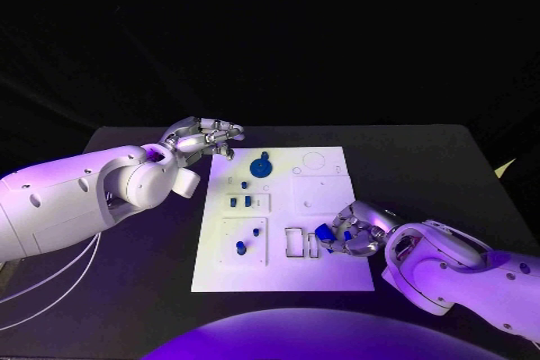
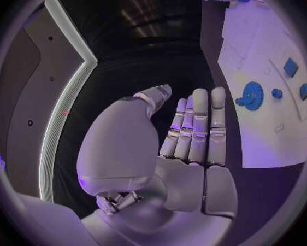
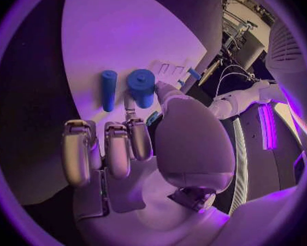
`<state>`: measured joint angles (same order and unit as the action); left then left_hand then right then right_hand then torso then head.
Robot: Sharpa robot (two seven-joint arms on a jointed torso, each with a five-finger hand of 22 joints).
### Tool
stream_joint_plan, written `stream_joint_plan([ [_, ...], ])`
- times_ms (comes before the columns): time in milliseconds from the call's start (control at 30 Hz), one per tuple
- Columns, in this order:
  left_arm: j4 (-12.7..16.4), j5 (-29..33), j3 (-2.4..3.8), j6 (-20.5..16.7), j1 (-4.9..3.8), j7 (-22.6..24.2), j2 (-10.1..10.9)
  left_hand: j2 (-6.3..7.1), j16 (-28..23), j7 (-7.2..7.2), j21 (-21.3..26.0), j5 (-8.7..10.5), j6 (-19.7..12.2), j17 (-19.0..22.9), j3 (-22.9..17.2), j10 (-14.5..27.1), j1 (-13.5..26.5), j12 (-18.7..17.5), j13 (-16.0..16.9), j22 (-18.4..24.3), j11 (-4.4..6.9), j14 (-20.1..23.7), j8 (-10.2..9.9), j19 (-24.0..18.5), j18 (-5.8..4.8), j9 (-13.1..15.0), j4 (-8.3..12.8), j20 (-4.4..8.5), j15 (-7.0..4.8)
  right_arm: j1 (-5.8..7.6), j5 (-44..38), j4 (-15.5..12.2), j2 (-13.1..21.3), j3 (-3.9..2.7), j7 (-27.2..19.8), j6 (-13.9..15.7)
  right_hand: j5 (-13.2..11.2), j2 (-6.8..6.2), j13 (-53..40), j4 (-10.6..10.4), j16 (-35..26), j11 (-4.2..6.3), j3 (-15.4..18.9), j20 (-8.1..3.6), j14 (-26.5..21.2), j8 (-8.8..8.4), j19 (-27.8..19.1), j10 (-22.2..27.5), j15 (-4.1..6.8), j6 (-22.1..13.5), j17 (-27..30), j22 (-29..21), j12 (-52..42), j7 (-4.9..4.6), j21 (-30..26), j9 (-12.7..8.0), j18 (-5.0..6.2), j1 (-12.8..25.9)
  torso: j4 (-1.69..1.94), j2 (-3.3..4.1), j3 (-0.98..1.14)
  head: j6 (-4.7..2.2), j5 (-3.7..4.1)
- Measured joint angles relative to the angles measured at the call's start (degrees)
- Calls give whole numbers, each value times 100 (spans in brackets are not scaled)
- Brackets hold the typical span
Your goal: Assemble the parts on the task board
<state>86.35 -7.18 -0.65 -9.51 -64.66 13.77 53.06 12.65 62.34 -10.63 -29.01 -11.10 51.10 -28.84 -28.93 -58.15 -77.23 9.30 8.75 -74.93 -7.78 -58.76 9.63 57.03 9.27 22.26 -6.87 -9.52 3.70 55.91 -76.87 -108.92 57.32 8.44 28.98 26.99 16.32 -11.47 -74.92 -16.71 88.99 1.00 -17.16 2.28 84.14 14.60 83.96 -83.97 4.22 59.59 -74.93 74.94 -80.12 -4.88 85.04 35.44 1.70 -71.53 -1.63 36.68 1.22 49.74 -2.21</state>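
- Head view, nearest: right hand [image 1: 351,237] low over the near right part of the white task board [image 1: 282,278], fingers [image 3: 118,147] curled round a small blue part [image 1: 324,233], apparently poised for seating beside the rectangular slots [image 1: 300,243].
- Mid-board: further blue parts [image 1: 241,201] standing in recesses.
- Beyond: blue gear [image 1: 261,167] seated near the far edge.
- Farthest: left hand [image 1: 203,138] just off the far left corner above the black table [image 1: 428,165], fingers loosely bent, holding nothing, seemingly kept clear.

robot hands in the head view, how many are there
2. The left robot hand is at the task board's far left corner; the right robot hand is over its near right side, beside a blue part.
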Motion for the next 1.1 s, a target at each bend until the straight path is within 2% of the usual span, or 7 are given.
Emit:
stream_joint_plan([
  [167,0,-1,0,1,0,-2,-1,0,0,0,0,0,0,0,0,0,0,0,0,0,0,0,0,0,0,0,0,0,0,19,284,-99,46,16,-2,179,58,-69,0,-11,22,22,-298,-25,-19,-1,6,-12,23,16,0,0,-186,-30,27,-9,0,-69,0,-1,0,-1,18],
  [367,-4,-1,0,1,0,-3,-7,0,0,0,0,0,0,0,0,0,0,0,0,0,0,0,0,0,0,1,0,0,0,183,632,-227,83,8,-33,361,167,-74,1,-5,22,49,-318,-65,0,-1,5,-1,41,14,1,-1,-273,-32,67,-15,0,-74,0,-3,1,-7,37],
  [533,-6,-2,0,1,0,-4,-13,0,0,0,0,0,0,0,0,0,0,0,-1,1,0,0,0,0,0,1,0,0,0,258,846,-275,74,5,-63,455,168,-73,1,-5,22,49,-319,-65,0,-1,5,-1,41,13,1,-1,-273,-33,67,-16,0,-72,2,-2,1,-17,43],
  [700,-5,-3,0,1,0,-5,-16,0,0,0,0,0,0,0,0,0,0,0,-1,1,0,0,0,0,0,1,0,0,0,278,1036,-255,7,5,-92,469,169,-83,1,-6,22,49,-321,-65,-1,-1,5,-1,41,14,1,-2,-273,-35,67,-15,-1,19,3,2,1,-16,34],
  [800,-4,-3,0,1,0,-5,-16,0,0,0,0,0,0,-1,0,-1,0,0,-1,1,0,0,0,0,0,1,0,0,0,280,1150,-225,-75,6,-104,449,169,-128,1,-5,22,48,-651,-65,-1,-1,5,-1,40,32,1,-2,-273,-53,67,-16,0,150,4,3,3,-5,20],
  [1000,-3,-3,0,1,0,-6,-19,0,0,0,0,0,0,-1,0,-1,0,0,-1,1,0,0,0,0,0,1,0,0,0,257,1337,-161,-298,6,-131,356,116,-157,1,13,21,48,-778,-65,-1,-1,5,-1,40,33,1,-2,-295,-54,67,-15,-1,301,4,5,2,14,10],
  [1100,0,-4,0,1,0,-7,-25,0,0,0,0,0,0,-1,0,-1,0,0,-1,1,0,0,0,0,0,2,0,0,0,224,1414,-128,-388,8,-149,298,49,-171,2,26,21,43,-811,-65,-1,-1,5,-5,40,65,1,-2,-306,-86,74,-15,0,496,6,6,3,19,3],
])
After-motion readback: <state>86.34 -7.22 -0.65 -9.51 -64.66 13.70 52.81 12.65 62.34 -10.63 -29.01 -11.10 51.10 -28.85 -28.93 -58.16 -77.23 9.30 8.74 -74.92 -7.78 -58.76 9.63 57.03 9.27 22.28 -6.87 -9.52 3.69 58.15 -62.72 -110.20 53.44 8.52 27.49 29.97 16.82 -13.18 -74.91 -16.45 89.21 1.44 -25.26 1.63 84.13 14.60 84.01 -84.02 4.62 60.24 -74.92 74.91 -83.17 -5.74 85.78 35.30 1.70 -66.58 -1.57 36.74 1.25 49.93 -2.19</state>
